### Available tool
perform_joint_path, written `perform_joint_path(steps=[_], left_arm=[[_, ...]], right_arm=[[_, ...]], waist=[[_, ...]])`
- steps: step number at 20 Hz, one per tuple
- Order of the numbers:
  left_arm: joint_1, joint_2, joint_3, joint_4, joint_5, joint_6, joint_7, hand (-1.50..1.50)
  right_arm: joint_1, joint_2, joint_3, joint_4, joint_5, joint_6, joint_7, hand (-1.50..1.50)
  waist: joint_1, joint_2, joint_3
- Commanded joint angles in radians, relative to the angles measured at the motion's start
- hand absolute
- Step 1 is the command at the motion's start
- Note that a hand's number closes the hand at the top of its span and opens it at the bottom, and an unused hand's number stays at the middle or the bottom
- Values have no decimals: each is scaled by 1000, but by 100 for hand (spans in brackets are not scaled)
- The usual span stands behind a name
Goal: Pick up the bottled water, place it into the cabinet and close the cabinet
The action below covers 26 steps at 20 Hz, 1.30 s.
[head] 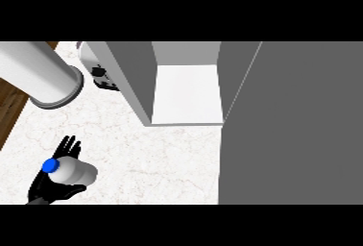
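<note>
- White plastic bottle (77, 173) with a blue cap shows at the head view's lower left, over the pale marble tabletop (163, 158), well apart from the cabinet.
- Black left hand (47, 191) is open around it, fingers behind and thumb beneath.
- Bottle stands upright, seen from above, cap toward the view's left edge.
- Grey cabinet (138, 77) stands open, showing its white inside; its grey door (297, 125) fills the right.

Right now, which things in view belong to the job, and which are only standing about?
For the job: bottled water; left hand at it; open cabinet; its door.
Standing about: grey appliance with black knobs; pale cylinder; counter.
</note>
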Motion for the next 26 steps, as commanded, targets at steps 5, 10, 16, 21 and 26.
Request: perform_joint_path(steps=[5,10,16,21,26], left_arm=[[-2,-76,-63,-30,-4,-165,-55,-150],[11,-62,-78,-47,-2,-184,-70,150],[-17,-80,-77,-42,33,-170,-48,150],[4,-140,-72,-66,31,-17,-126,150],[-7,-193,-45,-82,61,136,-151,150]], right_arm=[[-40,-2,-19,62,7,1,-14,-150],[-7,11,12,38,19,-13,-3,-150],[8,-5,-8,56,21,16,-55,-150],[31,-3,7,41,35,5,-62,-150],[58,-24,-1,-17,-9,10,-20,-150]], waist=[[5,5,-12],[-2,5,-13],[-2,4,-12],[-1,3,-12],[0,3,-11]])
